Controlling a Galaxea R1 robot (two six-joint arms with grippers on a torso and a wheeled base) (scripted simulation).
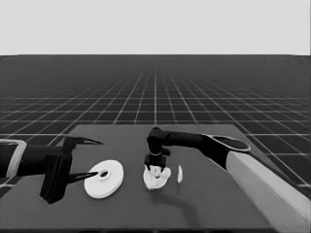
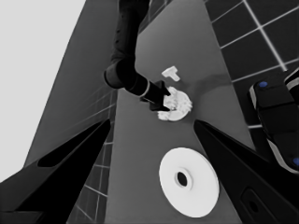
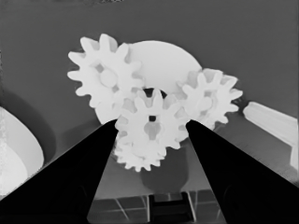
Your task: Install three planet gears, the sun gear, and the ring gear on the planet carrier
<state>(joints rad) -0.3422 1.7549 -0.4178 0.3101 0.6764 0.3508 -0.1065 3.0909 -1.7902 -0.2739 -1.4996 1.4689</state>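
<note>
The right gripper (image 3: 152,128) clasps a gear (image 3: 150,125) over the smaller round part (image 3: 161,60) (left gripper (image 1: 87,158) parted, idle).

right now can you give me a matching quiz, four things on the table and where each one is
Things:
1. larger round part
2. smaller round part
3. thin white piece
4. right claw

Places:
A. lying alone just beside the gear cluster, on the right arm's side
B. under the cluster of small gears
C. by the parked left claw, at the table's left end
D. over the gear cluster, a finger either side of the middle gear

Pairs: 1-C, 2-B, 3-A, 4-D
</note>
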